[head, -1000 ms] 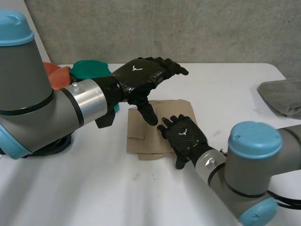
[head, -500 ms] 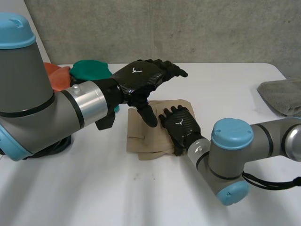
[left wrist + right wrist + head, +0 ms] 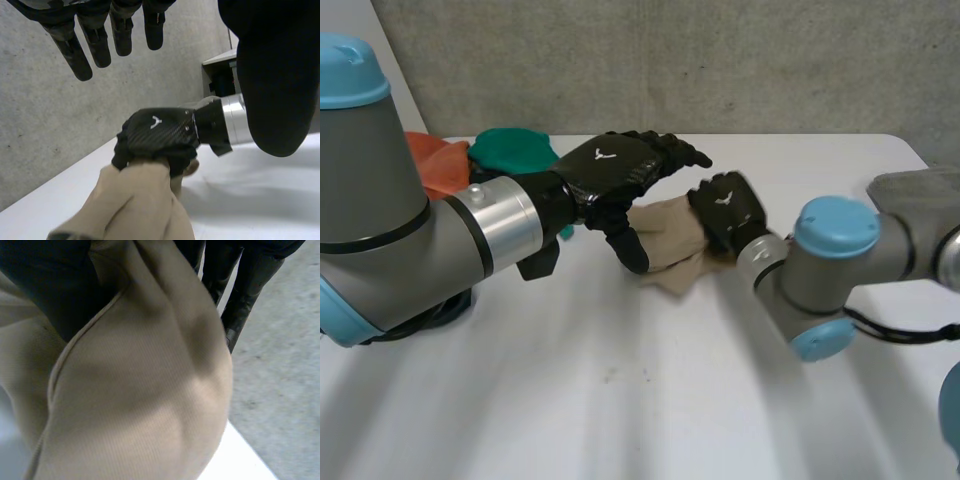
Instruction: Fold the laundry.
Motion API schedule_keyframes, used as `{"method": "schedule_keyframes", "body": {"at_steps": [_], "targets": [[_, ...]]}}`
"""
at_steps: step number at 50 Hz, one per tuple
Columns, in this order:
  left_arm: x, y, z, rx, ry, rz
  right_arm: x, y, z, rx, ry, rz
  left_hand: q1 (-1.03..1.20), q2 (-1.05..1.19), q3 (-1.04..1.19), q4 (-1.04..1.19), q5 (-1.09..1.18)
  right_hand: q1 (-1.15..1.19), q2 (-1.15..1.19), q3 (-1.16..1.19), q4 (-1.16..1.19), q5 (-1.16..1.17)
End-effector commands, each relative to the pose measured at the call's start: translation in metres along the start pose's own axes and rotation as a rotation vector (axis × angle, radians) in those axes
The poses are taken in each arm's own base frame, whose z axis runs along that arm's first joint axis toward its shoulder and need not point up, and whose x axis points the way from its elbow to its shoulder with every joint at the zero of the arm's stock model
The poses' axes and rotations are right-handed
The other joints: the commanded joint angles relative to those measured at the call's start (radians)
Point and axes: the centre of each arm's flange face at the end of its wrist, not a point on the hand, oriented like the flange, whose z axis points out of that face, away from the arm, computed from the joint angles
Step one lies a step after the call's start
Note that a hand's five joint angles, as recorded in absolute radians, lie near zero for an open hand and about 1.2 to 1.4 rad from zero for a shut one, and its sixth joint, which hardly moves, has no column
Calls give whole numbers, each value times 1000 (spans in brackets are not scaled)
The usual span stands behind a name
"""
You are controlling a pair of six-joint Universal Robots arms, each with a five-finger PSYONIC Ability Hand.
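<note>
The right hand [image 3: 725,208] has its fingers curled tight round one end of the beige cloth [image 3: 670,245], and we read this grip as a lift. The cloth hangs bunched from the hand over the middle of the white table [image 3: 620,400], nearer the far edge than the near one; whether its lower end touches the top we cannot tell. In the left wrist view this hand shows knuckles up, with the fabric spilling from under its palm in soft folds, so we take the hold for a fistful rather than a neat pinch at a corner. The left hand [image 3: 620,168] hovers just beside the cloth, on the side toward the table's left edge. Its fingers are straight and spread, its thumb points down at the table, and it holds nothing. We judge that it is idle, staying put while the right hand carries the cloth away. Away from the work, a green cloth [image 3: 510,150] and an orange cloth [image 3: 435,160] lie heaped side by side at the far left corner, and a grey cloth [image 3: 920,190] lies at the right edge, probably already folded. Bunched as it is, the beige cloth is not yet a tidy fold, but we think the next move calls for laying it with the grey cloth.
</note>
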Motion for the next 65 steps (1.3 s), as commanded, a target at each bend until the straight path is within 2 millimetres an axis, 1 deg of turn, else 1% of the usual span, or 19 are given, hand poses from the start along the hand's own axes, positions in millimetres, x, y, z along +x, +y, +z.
{"method": "schedule_keyframes", "body": {"at_steps": [1, 9, 10, 13, 14, 17, 18, 21, 23, 28, 29, 32, 33, 37, 41, 47, 58, 63, 65], "targets": [[-4, -10, -6, 24, -16, 10, 68, -11, 21, 138, 21, -46, -10, -26, -33, -26, -44, 503, 224, 239, 220, 318], [1, -13, -6, 39, -3, 21, 160, -32, 38, 264, 191, -117, -14, -30, -37, -30, -48, 503, 224, 239, 220, 318], [1, -14, -6, 44, -2, 24, 182, -33, 38, 292, 237, -128, -14, -30, -37, -30, -48, 503, 224, 239, 220, 318], [2, -15, -7, 47, 0, 26, 216, -34, 36, 338, 302, -130, -13, -29, -36, -29, -47, 503, 224, 239, 220, 318], [4, -17, -7, 52, 3, 30, 236, -35, 34, 369, 330, -127, -13, -29, -36, -29, -47, 503, 224, 239, 220, 318], [5, -17, -8, 52, 4, 30, 264, -35, 30, 416, 354, -122, -13, -29, -36, -29, -47, 503, 224, 239, 220, 318], [5, -17, -8, 51, 4, 29, 280, -30, 28, 437, 356, -119, -13, -29, -36, -29, -47, 503, 224, 239, 220, 318], [5, -15, -7, 47, 6, 27, 301, -14, 23, 438, 353, -113, -10, -26, -33, -26, -44, 503, 224, 239, 220, 318], [6, -14, -7, 44, 7, 27, 317, 7, 18, 417, 347, -114, -10, -26, -33, -26, -44, 503, 224, 239, 220, 318], [5, -11, -7, 35, 6, 24, 331, 62, 9, 345, 308, -102, -7, -24, -30, -23, -41, 503, 224, 239, 220, 318], [5, -10, -7, 33, 6, 22, 337, 81, 4, 323, 302, -104, -7, -24, -30, -23, -41, 503, 224, 239, 220, 318], [5, -8, -6, 26, 4, 18, 342, 108, -3, 298, 297, -103, -7, -24, -30, -23, -41, 503, 224, 239, 220, 318], [5, -5, -6, 20, 5, 14, 344, 128, -8, 281, 298, -101, -7, -24, -30, -23, -41, 503, 224, 239, 220, 318], [5, -2, -5, 18, 3, 13, 352, 168, -24, 236, 317, -91, -4, -21, -27, -20, -38, 503, 224, 239, 220, 318], [5, 1, -5, 18, 3, 11, 366, 198, -45, 186, 359, -82, -1, -18, -24, -17, -35, 503, 224, 239, 220, 318], [5, 3, -3, 17, 3, 12, 369, 209, -58, 155, 361, -63, 2, -15, -21, -14, -32, 503, 224, 239, 220, 318], [4, -4, -4, 36, 1, 23, 366, 173, -46, 230, 320, -119, 2, -15, -21, -14, -32, 503, 224, 239, 220, 318], [6, -1, -4, 30, 4, 18, 366, 179, -47, 225, 322, -118, 2, -15, -21, -14, -32, 503, 224, 239, 220, 318], [7, -1, -4, 27, 5, 17, 363, 189, -48, 212, 321, -103, 2, -15, -21, -14, -32, 503, 224, 239, 220, 318]]}}
